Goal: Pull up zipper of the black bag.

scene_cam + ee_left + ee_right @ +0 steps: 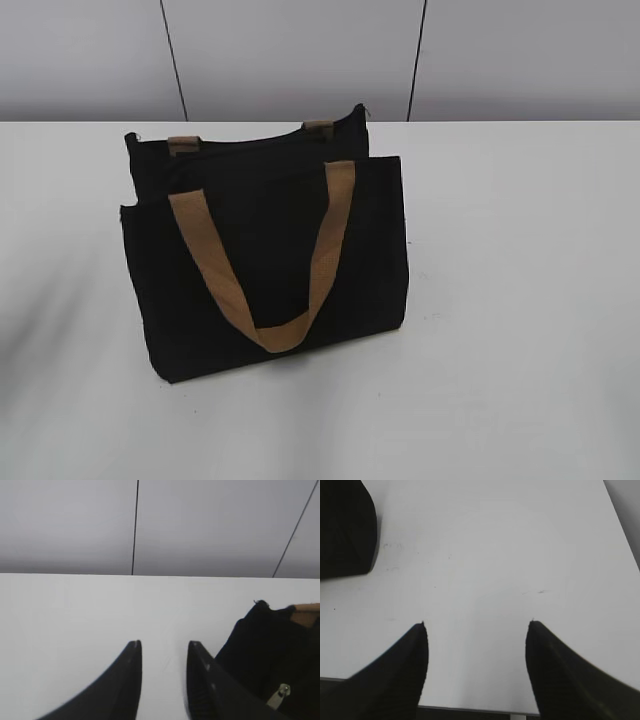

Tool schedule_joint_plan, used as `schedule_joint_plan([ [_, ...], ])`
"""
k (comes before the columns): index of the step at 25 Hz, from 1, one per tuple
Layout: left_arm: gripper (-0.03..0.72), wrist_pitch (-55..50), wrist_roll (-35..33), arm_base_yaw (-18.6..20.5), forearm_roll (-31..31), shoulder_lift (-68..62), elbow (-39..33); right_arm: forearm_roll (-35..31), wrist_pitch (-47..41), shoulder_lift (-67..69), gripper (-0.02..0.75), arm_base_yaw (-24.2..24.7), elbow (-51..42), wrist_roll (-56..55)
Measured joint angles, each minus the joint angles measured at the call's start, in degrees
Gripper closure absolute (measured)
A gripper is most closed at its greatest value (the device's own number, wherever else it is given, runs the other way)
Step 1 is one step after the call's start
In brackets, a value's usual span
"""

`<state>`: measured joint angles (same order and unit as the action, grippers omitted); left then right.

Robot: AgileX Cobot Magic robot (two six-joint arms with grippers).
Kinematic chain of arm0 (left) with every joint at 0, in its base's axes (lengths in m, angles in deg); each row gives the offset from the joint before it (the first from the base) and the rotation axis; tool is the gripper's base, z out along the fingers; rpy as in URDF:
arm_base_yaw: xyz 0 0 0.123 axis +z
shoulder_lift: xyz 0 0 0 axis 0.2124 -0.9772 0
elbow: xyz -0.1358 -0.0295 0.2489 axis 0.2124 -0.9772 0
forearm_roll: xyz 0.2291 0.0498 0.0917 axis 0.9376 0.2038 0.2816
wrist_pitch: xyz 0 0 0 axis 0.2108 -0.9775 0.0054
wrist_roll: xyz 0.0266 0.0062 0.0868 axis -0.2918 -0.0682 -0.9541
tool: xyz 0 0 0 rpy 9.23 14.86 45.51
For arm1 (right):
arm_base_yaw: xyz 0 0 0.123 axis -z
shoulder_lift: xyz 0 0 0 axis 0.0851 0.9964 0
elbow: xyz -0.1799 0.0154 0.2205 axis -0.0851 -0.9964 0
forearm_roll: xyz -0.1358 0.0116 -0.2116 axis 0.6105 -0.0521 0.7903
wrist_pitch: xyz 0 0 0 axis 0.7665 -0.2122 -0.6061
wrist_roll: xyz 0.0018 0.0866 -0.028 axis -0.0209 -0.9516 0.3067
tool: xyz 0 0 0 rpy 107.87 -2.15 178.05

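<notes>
The black bag (265,265) stands upright on the white table (520,300), left of centre, one tan handle (262,255) draped down its near face. My left gripper (164,647) hovers with fingers apart just left of the bag; the zipper (279,696) shows beside it. My right gripper (476,624) is spread wide over bare table.

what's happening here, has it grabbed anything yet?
Nothing is grabbed yet. The black bag stands on the white table, tan handle hanging down its front, with no arm near it in the exterior view. The left gripper hovers open over bare table just left of the bag; the silver zipper pull shows by its right finger, untouched. The right gripper is open wide over empty table, the bag at its far left.
</notes>
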<state>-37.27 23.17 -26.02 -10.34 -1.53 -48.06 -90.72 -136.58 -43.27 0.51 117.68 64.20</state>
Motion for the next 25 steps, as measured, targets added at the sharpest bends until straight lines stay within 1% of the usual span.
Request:
schedule_joint_plan([
  [6,0.450,5.51,1.03,-4.70,0.05,-8.05,0.00,0.00,0.00,0.00,0.259,0.00,0.00,0.00],
  [11,0.449,7.54,3.57,-6.92,0.17,-14.18,0.00,0.00,0.00,0.00,0.259,0.00,0.00,0.00],
  [13,0.449,8.57,4.86,-8.20,0.62,-15.78,-0.88,0.00,0.00,0.00,0.259,0.00,0.00,0.00],
  [17,0.449,13.72,5.51,-11.34,0.91,-18.04,-4.01,0.00,0.00,0.00,0.259,0.04,0.00,0.00],
  [19,0.449,15.43,5.86,-12.28,1.09,-19.57,-5.02,0.00,0.00,0.00,0.259,0.04,0.00,0.00],
  [22,0.449,16.82,6.20,-12.58,3.42,-23.09,-5.21,0.00,0.00,0.00,0.259,0.04,0.00,0.00],
  [25,0.439,19.60,6.25,-12.58,7.44,-27.25,-5.37,0.00,0.00,0.00,0.259,0.04,0.00,0.00],
])
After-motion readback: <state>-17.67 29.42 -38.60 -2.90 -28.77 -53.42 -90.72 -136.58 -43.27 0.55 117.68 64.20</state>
